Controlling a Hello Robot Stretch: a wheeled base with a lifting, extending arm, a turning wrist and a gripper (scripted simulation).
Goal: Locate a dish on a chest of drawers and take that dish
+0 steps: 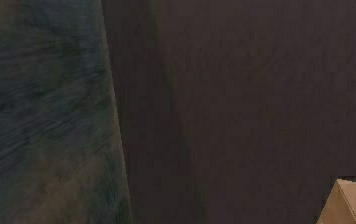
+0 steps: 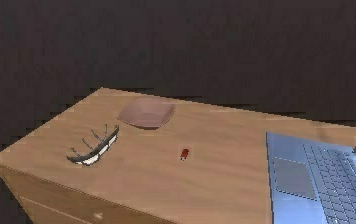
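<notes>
A shallow pinkish-brown dish lies on the wooden top of a chest of drawers, toward its far left part. The chest's front with a drawer edge and small knob shows at the arm side view's lower left. A corner of the same wooden top appears at the forward view's bottom right.
A white and dark curved object lies near the chest's left front edge. A small red thing sits mid-top. A grey laptop rests at the right. Dark wall stands behind the chest, and a dark bluish surface covers the forward view's left.
</notes>
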